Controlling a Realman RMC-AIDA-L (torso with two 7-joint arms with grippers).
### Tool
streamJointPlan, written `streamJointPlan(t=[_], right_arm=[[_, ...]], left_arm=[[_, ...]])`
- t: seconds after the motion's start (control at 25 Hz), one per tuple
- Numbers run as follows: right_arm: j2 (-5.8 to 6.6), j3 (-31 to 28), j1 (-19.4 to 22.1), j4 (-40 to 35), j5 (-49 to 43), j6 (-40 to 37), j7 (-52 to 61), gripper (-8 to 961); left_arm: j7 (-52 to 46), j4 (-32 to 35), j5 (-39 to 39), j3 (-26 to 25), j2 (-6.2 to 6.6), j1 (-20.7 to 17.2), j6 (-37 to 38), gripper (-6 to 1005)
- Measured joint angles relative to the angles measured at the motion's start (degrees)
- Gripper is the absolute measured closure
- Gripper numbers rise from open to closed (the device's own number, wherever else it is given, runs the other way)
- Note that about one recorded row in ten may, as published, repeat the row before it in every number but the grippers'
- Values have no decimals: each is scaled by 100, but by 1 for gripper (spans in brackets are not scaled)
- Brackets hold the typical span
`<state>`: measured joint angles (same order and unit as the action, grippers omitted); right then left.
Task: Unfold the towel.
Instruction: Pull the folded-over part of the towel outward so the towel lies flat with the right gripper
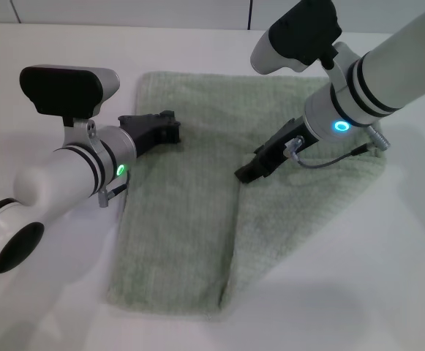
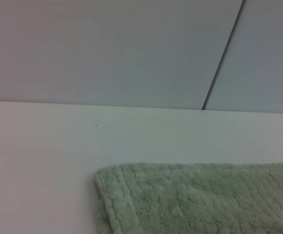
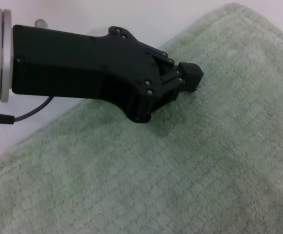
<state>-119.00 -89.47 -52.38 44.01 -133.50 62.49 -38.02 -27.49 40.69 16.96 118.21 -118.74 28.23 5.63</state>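
The pale sage-green towel [image 1: 190, 212] lies flat on the white table [image 1: 44, 270]. A layer edge runs from its middle down to the near hem, with the right part [image 1: 307, 197] spread beside it. My left gripper [image 1: 170, 126] hovers over the towel's far left part. It also shows in the right wrist view [image 3: 190, 78], fingers together and holding nothing, just above the cloth [image 3: 180, 170]. My right gripper [image 1: 245, 174] points down at the top of the layer edge. The left wrist view shows the towel's far corner [image 2: 190, 200].
The bare white table surrounds the towel on all sides. A pale wall with a dark vertical seam [image 2: 221, 58] stands behind the table's far edge. A grey cable [image 1: 329, 157] hangs from my right wrist over the towel.
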Motion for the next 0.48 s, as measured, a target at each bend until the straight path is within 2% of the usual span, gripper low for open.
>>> streamJointPlan(t=[0.12, 0.48], right_arm=[[0, 4, 0, 0, 0, -6, 1, 413], [0, 9, 2, 2, 0, 10, 42, 637]], left_arm=[[-2, 0, 0, 0, 0, -6, 0, 1000], [-23, 0, 0, 22, 0, -21, 0, 1000]])
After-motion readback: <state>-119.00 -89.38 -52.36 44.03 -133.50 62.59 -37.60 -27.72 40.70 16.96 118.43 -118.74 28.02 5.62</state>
